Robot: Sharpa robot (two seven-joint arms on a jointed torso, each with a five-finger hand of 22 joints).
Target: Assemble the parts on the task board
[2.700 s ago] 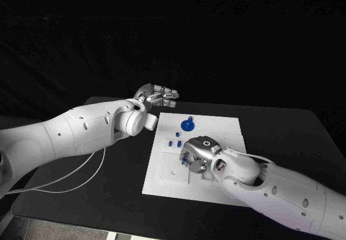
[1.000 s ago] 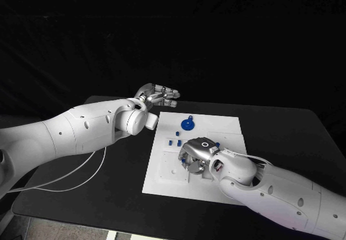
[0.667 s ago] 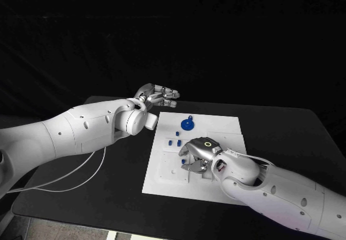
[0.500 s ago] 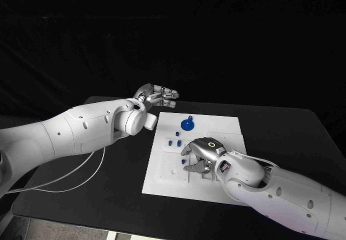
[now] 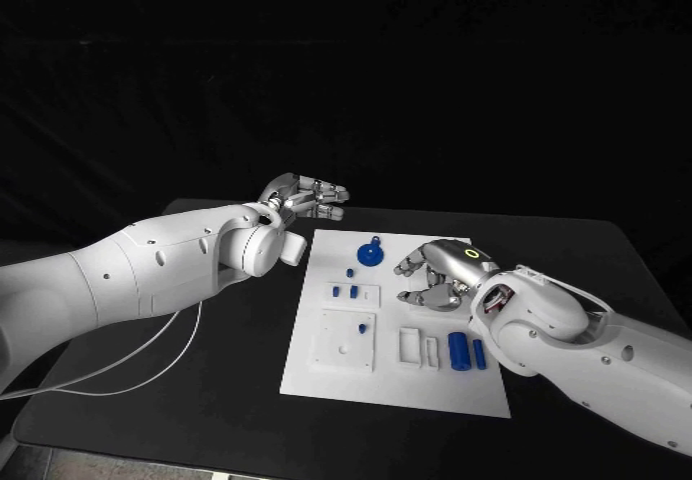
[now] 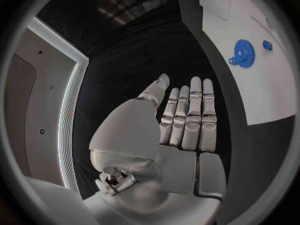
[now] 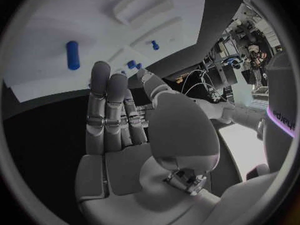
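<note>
Left silver hand (image 5: 304, 194) raised over the black desk (image 5: 216, 340) just beyond the far left corner of the white rectangular task board (image 5: 335, 370), fingers straight and side by side, nothing held. Right silver hand (image 5: 440, 272) hovering above the board's right half, fingers loosely curled, apart, gripping nothing. On the board: blue gear-shaped part (image 5: 371, 254) near the far edge, small blue pegs (image 5: 343, 292) at centre-left, two blue cylinders (image 5: 467, 351) lying near the right edge.

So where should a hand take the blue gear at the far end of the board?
By the small knob on the blue gear, pinched from above: the gear lies flat on the task board, so its rim gives fingers little purchase. The right hand is nearest.
</note>
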